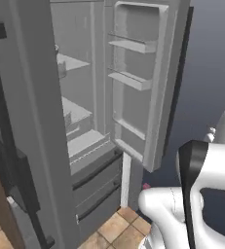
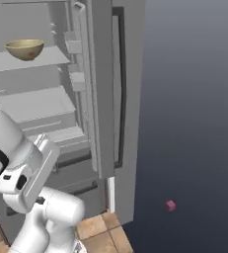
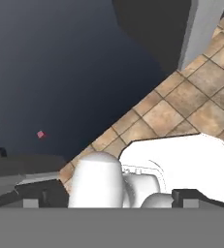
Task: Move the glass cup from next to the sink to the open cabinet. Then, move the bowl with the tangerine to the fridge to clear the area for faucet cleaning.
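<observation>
The bowl with the tangerine sat on an upper shelf inside the open fridge, door swung wide. The gripper, jaws spread apart and holding nothing, pointed down at the tiled floor beside the fridge.

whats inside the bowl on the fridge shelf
The bowl sits on an upper shelf of the open fridge. A reddish patch shows on its outer wall; the rim hides the rest, so the tangerine cannot be confirmed.
</observation>
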